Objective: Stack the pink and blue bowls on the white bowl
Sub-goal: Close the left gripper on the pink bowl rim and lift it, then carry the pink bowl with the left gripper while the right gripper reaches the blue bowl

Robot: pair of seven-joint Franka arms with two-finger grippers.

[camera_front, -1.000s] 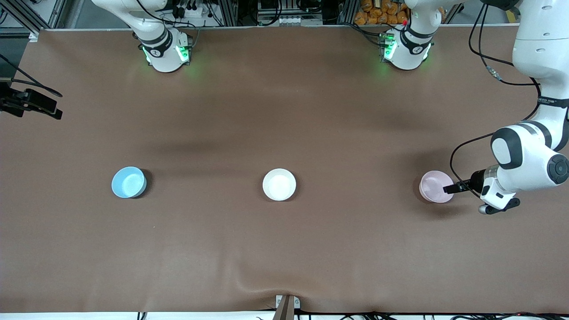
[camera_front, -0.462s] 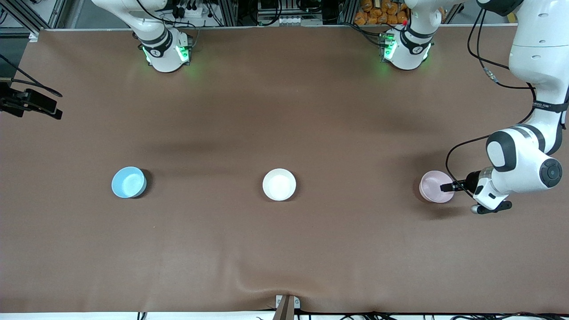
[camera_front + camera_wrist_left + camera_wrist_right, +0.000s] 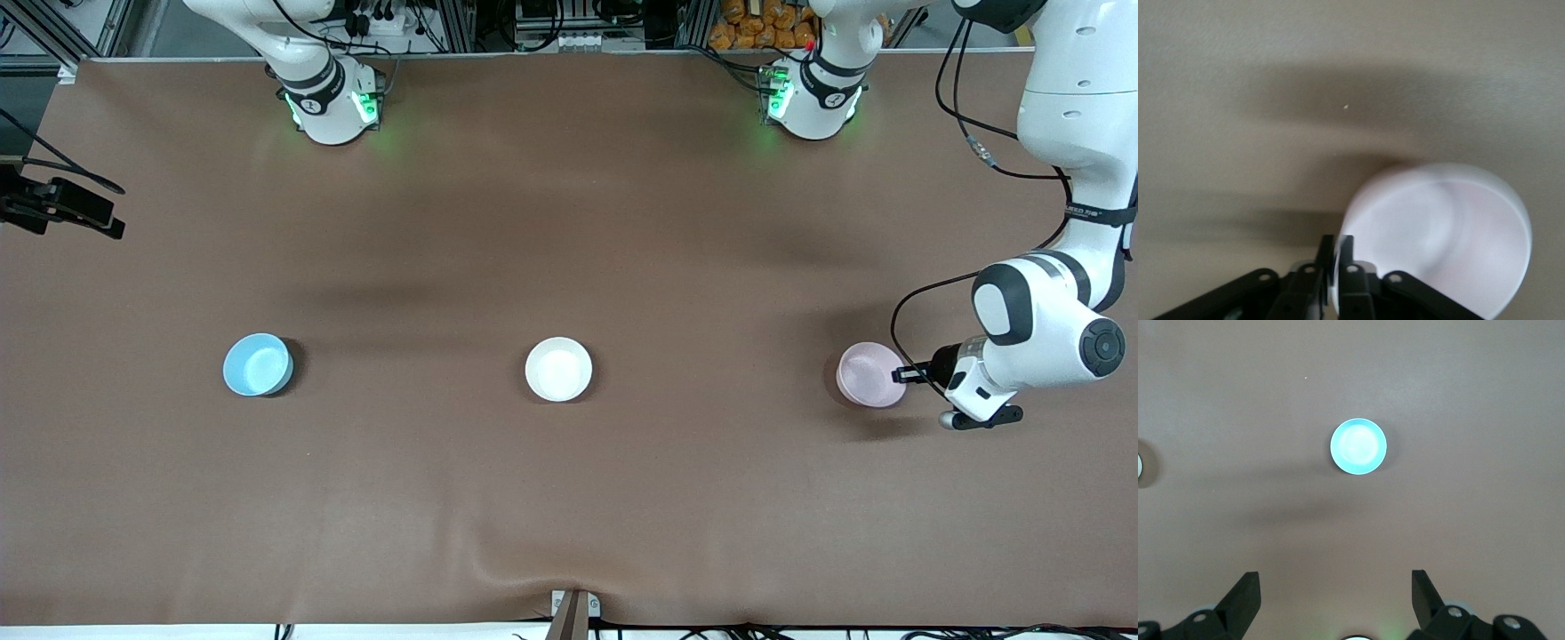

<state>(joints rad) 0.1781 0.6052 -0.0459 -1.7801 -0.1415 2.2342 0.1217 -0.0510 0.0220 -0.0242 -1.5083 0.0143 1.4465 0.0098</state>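
3 bowls were observed in a row across the middle of the brown surface [image 3: 569, 222], well apart from one another. The white bowl [image 3: 558, 369] was located at the centre of the row. The blue bowl [image 3: 257, 364] was positioned toward the right arm's end of the surface, and the pink bowl [image 3: 870, 374] toward the left arm's end. All 3 were seen upright and open side up, each alone, with nothing stacked.

The left gripper [image 3: 901, 374] was found at the rim of the pink bowl, on the side turned toward the left arm's end of the surface. In the left wrist view its fingers [image 3: 1344, 263] were seen drawn together on the bowl's wall, 1 inside the rim and 1 outside, so that the pink bowl [image 3: 1438, 237] was clamped at its edge. The bowl was still resting on the surface.

The right gripper [image 3: 1336, 600] was held high over the blue bowl [image 3: 1359, 446], which appeared small and centred in the right wrist view. Its fingers [image 3: 1243, 597] were spread wide apart and nothing was held between them. The right arm was noted as waiting.
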